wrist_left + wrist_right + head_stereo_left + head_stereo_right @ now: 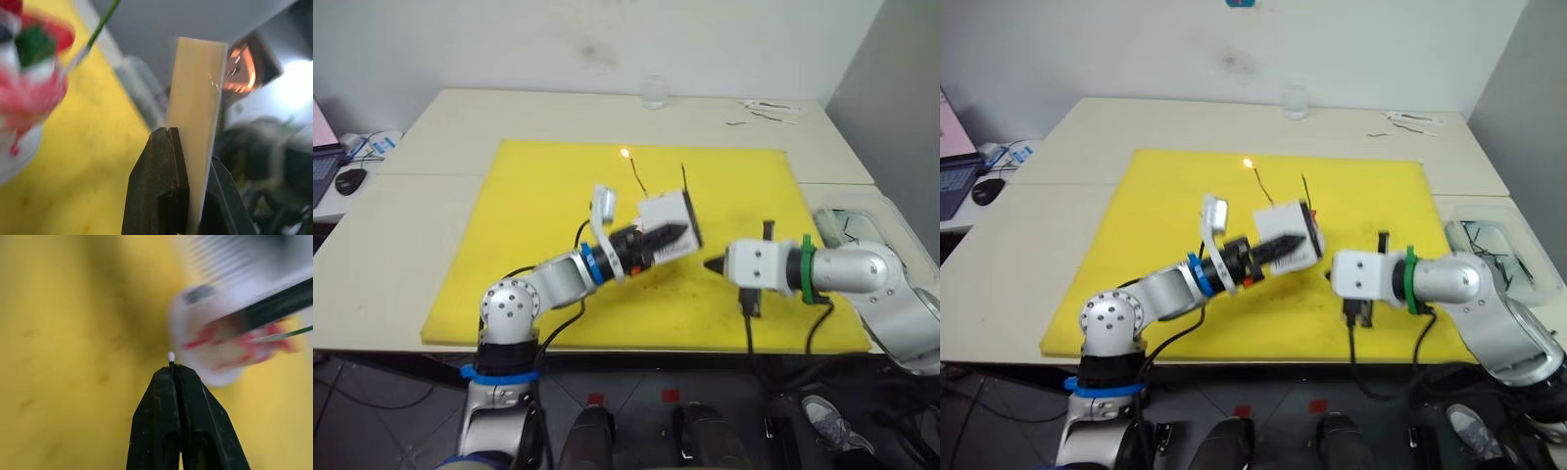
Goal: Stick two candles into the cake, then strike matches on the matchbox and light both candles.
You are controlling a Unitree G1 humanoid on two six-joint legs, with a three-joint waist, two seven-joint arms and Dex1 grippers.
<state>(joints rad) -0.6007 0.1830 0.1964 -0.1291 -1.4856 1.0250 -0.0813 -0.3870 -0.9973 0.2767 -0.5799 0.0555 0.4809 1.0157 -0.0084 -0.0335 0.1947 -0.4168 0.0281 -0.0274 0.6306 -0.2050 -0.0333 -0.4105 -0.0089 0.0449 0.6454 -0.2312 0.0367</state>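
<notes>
Our left gripper (pixel 188 161) pinches the white matchbox (pixel 664 213) by its edge and holds it up above the yellow mat (pixel 538 196), in front of the cake (pixel 29 93). We see one thin green candle (pixel 98 29) poking up from the cake. Another candle (pixel 633 172) burns with a small flame at its tip. Our right gripper (pixel 172 368) is squeezed tight on a match (pixel 171 357) with a white tip, just beside the matchbox and the cake.
</notes>
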